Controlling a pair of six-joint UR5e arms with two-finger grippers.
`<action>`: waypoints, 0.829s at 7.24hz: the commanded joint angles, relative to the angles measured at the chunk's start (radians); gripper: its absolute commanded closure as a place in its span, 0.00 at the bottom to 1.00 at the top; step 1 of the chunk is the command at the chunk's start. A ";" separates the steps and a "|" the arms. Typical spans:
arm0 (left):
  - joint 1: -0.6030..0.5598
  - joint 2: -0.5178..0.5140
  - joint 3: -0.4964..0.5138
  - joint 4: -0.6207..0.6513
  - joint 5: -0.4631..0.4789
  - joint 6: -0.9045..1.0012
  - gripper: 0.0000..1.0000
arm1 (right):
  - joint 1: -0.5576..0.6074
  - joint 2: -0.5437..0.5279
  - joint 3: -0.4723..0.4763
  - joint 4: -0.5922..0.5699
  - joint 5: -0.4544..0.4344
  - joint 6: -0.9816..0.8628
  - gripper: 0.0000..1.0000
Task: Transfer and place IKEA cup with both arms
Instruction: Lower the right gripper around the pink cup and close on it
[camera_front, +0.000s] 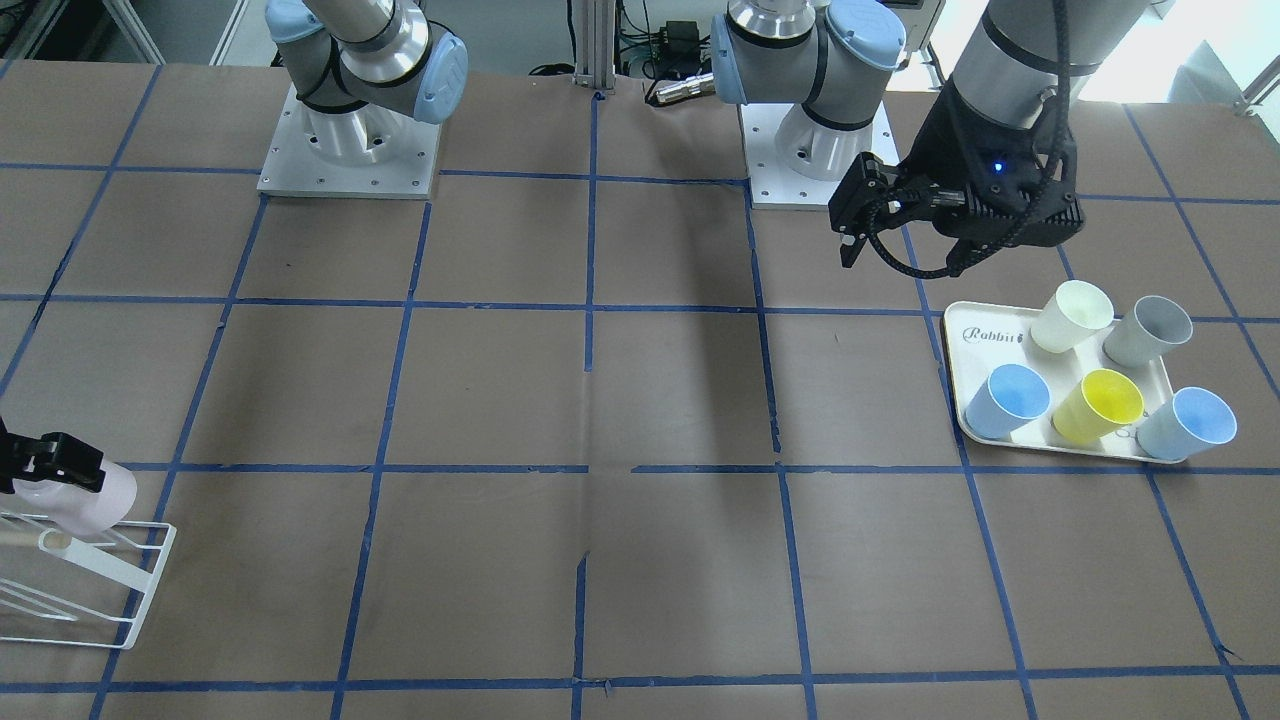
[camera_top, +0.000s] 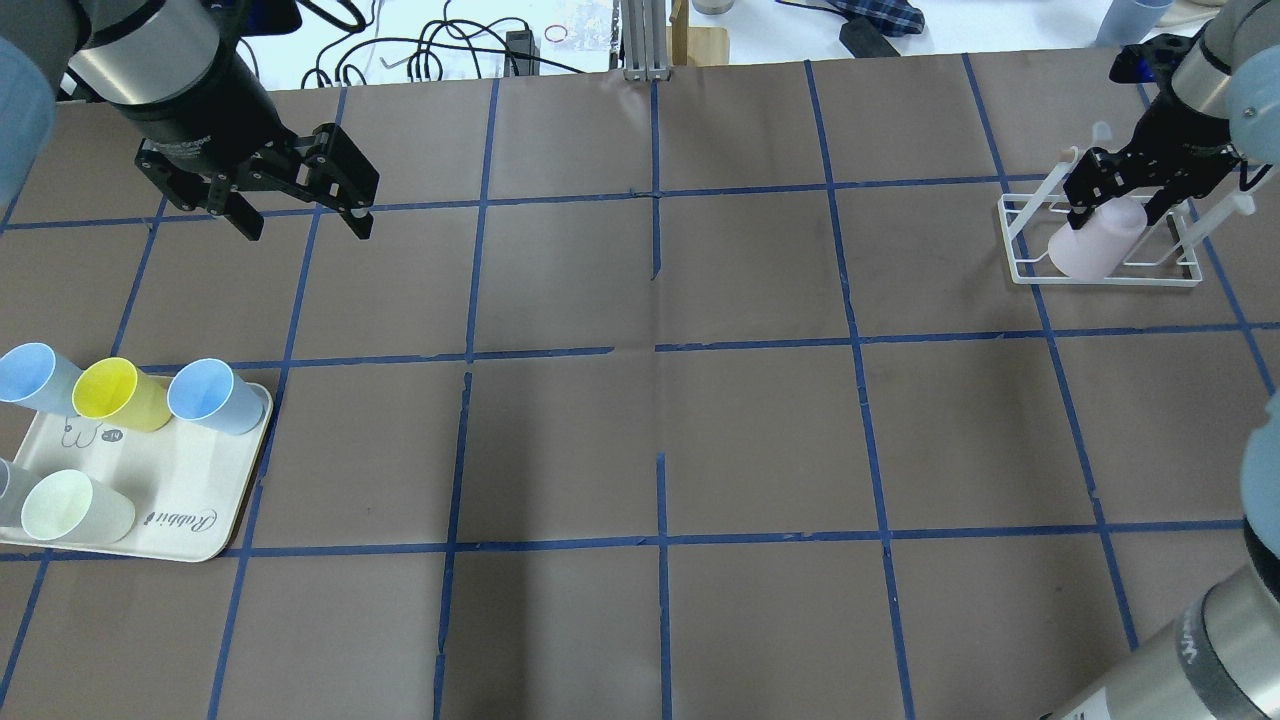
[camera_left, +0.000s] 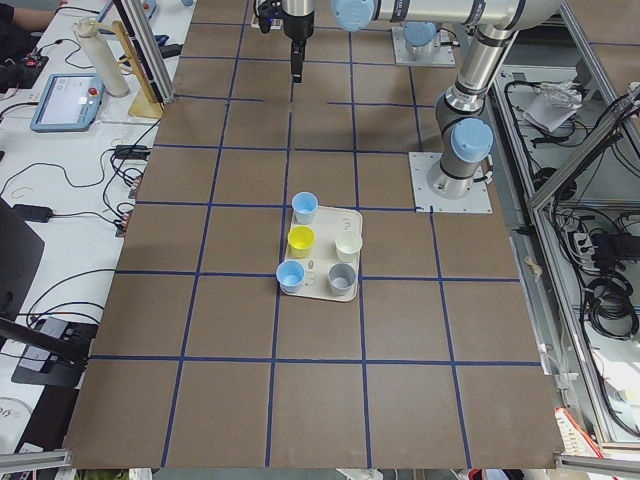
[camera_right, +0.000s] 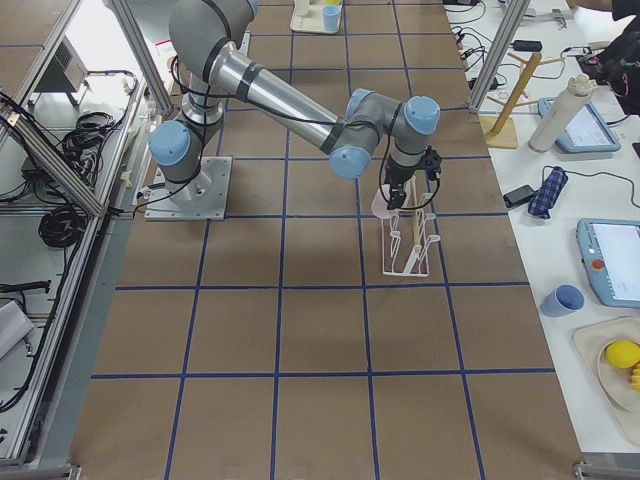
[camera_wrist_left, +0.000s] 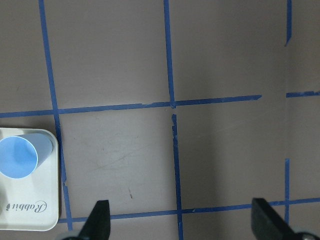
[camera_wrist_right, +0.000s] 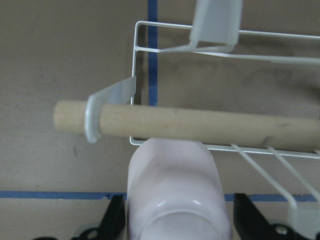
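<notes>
The pale pink IKEA cup (camera_top: 1095, 250) lies tilted at the white wire rack (camera_top: 1020, 270) at the table's far right. My right gripper (camera_top: 1118, 215) is starting to close on the cup, a finger on each side. In the right wrist view the cup (camera_wrist_right: 175, 190) sits between the fingers, just below the rack's wooden peg (camera_wrist_right: 200, 122). In the front view the cup (camera_front: 95, 500) and the right gripper (camera_front: 50, 465) are at the left edge. My left gripper (camera_top: 305, 225) is open and empty, hovering over bare table beyond the tray; it also shows in the front view (camera_front: 900, 245).
A cream tray (camera_top: 180, 500) at the near left holds a cream-white cup (camera_top: 60, 508), a yellow cup (camera_top: 115, 392), two light blue cups (camera_top: 215, 395) and a grey cup (camera_front: 1150, 330). Blue tape lines grid the brown table.
</notes>
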 joint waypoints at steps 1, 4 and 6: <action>0.006 0.000 0.009 0.002 0.008 0.003 0.00 | 0.000 0.000 0.000 0.000 0.006 -0.002 0.44; 0.008 0.006 0.006 0.006 -0.003 0.001 0.00 | 0.000 -0.008 -0.015 0.003 0.006 -0.003 0.67; 0.006 0.012 -0.006 0.002 -0.004 -0.005 0.00 | 0.006 -0.051 -0.023 0.021 0.006 -0.002 0.67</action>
